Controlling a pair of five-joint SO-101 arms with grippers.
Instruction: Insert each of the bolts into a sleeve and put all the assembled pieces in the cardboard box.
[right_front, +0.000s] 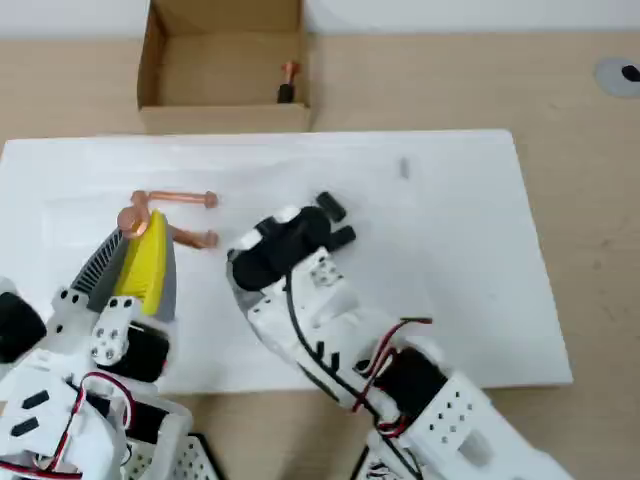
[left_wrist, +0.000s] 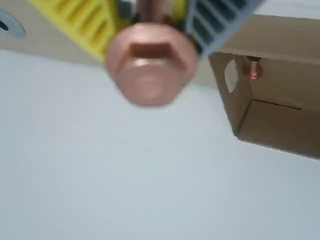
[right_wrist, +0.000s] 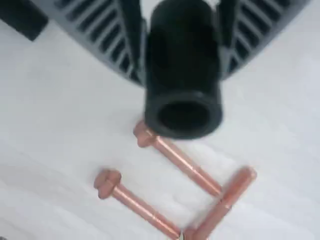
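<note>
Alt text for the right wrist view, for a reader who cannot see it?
The right tool grips a black sleeve, its open end toward the camera. Beyond it, copper bolts lie on a white board.

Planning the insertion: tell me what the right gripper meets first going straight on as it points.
Likely the nearest copper bolt on the white mat, its head just ahead of the black sleeve held in the right gripper; depth is unclear.
</note>
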